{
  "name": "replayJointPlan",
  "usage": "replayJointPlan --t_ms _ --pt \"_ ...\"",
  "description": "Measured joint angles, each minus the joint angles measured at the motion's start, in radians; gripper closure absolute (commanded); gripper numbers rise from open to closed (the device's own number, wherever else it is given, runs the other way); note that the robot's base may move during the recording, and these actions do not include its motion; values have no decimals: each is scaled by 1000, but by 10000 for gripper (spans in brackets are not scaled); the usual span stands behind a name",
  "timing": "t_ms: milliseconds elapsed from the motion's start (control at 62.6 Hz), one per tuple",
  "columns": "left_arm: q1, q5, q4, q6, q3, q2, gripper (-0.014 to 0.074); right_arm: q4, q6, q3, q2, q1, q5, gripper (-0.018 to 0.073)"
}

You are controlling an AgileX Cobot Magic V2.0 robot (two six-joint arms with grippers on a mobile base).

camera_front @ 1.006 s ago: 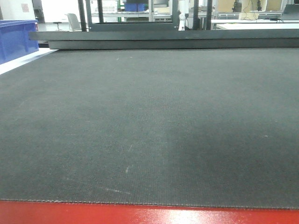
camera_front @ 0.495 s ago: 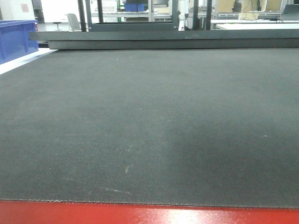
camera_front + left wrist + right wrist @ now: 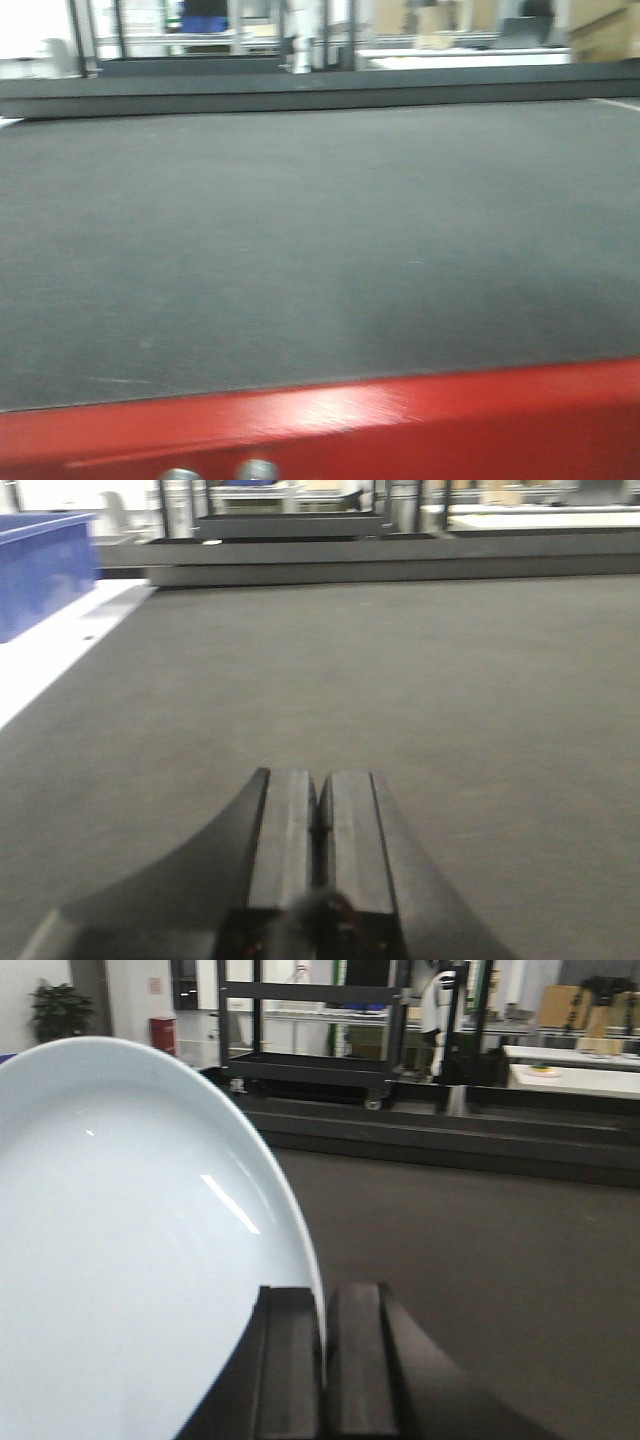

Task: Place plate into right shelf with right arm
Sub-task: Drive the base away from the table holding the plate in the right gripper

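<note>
The white plate (image 3: 120, 1240) fills the left half of the right wrist view, standing on edge. My right gripper (image 3: 324, 1360) is shut on its rim, one black finger on each side of the thin edge. It hangs above the grey-topped table (image 3: 480, 1250). In the left wrist view my left gripper (image 3: 318, 815) is shut with nothing between its fingers, low over the same grey mat (image 3: 450, 680). The right shelf is out of view. Neither gripper shows in the front view.
The table's red front edge (image 3: 320, 420) runs slantwise across the bottom of the blurred front view. A blue bin (image 3: 40, 570) stands at the far left on a white surface. A black wheeled rack (image 3: 300, 1065) and white tables (image 3: 580, 1078) stand beyond the table.
The front view has swung to the right and blurred: the blue bin has left the frame on the left, and the red edge now looms larger and tilted.
</note>
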Motion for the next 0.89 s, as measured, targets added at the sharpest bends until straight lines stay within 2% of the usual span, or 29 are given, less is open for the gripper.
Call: replayJointPlan --t_ms 894 --pt "0 0 0 0 0 0 643 -2 0 0 0 0 0 505"
